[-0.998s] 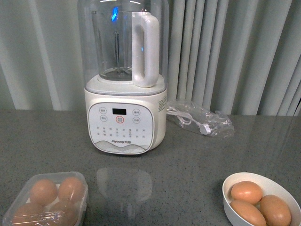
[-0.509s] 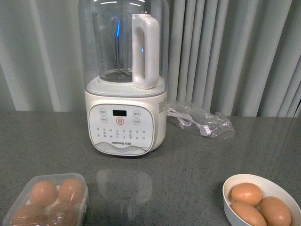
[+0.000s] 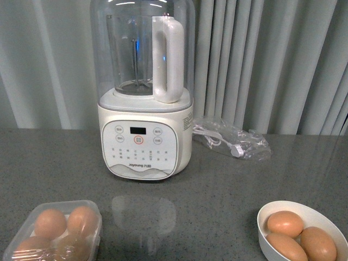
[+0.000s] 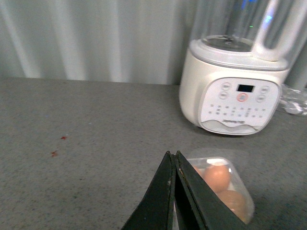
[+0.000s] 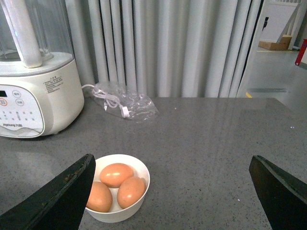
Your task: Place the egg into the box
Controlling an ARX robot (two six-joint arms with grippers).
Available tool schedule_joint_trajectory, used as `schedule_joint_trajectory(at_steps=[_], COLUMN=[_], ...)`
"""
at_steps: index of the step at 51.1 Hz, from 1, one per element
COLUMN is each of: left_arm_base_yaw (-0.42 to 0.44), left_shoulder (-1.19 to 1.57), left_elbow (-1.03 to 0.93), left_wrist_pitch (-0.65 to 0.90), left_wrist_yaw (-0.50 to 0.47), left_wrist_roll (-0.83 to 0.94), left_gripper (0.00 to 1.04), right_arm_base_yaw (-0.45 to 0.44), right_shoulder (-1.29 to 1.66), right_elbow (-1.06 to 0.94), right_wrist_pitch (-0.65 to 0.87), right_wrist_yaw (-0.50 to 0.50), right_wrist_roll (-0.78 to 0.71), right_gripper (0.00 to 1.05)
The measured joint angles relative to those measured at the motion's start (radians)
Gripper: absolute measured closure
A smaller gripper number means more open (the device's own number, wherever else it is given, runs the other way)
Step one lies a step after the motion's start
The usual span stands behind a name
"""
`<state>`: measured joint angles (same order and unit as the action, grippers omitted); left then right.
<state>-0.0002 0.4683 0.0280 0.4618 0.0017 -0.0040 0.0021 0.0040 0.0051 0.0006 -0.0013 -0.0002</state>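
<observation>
Box [image 3: 54, 231] at 7 o'clock, lid shut over four eggs, apparently filled. Left gripper [image 4: 173, 165] fingers pressed together short of box, nothing held. Blender [image 3: 144, 98] at 12. Bowl [image 3: 321, 215] at 5, three eggs left inside. Right gripper [image 5: 172, 184] fingers spread wide, empty, poised short of bowl, likely for next pick.

Box [image 3: 32, 239] and bowl [image 3: 326, 217] cut off below.

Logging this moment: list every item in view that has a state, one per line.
Egg carton: lid shut, four eggs inside.
White bowl: upright, holds three eggs.
Blender: upright, jug empty, display unlit.
Cable bag: lying flat by the curtain.
Left gripper: shut, empty.
Right gripper: open, empty.
</observation>
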Motion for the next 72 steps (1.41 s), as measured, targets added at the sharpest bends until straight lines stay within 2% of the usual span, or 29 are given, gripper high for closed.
schedule_joint_trajectory(at_steps=[23,42,48,65,69,72], left_arm_base_yaw=[0.000,0.000,0.000,0.000,0.000,0.000], left_shoulder=[-0.203,-0.293,-0.421,-0.464,-0.464,-0.464], left_elbow=[0.000,0.000,0.000,0.000,0.000,0.000], left_wrist_pitch=[-0.191,-0.283,-0.445,-0.461,-0.461,-0.461], left_wrist_yaw=[-0.002,-0.002,-0.002,-0.002,-0.002,-0.002], left_wrist_roll=[0.000,0.000,0.000,0.000,-0.001,-0.001], left_gripper=[1.01,1.01,1.01,1.01,0.92,0.81], right_arm_base_yaw=[0.000,0.000,0.000,0.000,0.000,0.000], right_shoulder=[0.000,0.000,0.000,0.000,0.000,0.000], right_elbow=[0.000,0.000,0.000,0.000,0.000,0.000], right_wrist_pitch=[0.000,0.000,0.000,0.000,0.000,0.000], right_wrist_yaw=[0.000,0.000,0.000,0.000,0.000,0.000], right_wrist_roll=[0.000,0.000,0.000,0.000,0.000,0.000], right_gripper=[0.07,0.07,0.07,0.07,0.07,0.07])
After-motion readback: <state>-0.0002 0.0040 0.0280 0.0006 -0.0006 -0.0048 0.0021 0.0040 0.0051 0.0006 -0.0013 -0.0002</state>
